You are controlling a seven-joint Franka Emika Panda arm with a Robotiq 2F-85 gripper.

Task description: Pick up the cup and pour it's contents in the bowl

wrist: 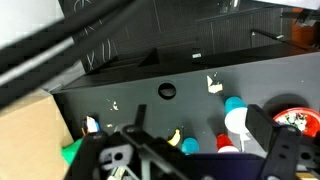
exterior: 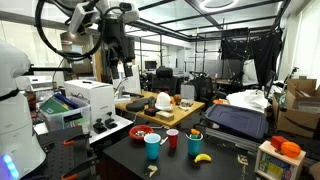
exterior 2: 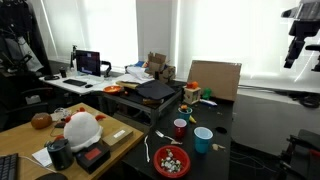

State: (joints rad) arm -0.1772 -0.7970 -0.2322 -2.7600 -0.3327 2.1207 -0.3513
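Observation:
The blue cup (exterior: 195,142) stands upright on the dark table (exterior: 225,160), next to a banana (exterior: 203,157) (exterior 2: 191,120); something yellow shows at its rim. It also shows in the other exterior view and in the wrist view (wrist: 190,146). The red bowl (exterior: 142,133) sits at the table's end, with small bits inside in an exterior view (exterior 2: 171,160); it also shows in the wrist view (wrist: 295,115). My gripper (exterior: 123,62) hangs high above the table, open and empty, far from the cup. It also shows in an exterior view (exterior 2: 296,50) and in the wrist view (wrist: 198,118).
A teal cup (exterior: 152,146) and a small red cup (exterior: 172,139) stand between the bowl and the blue cup. A dark blue case (exterior: 235,118) lies behind them. A white machine (exterior: 85,100) and a wooden bench with a white plush toy (exterior: 163,100) stand nearby.

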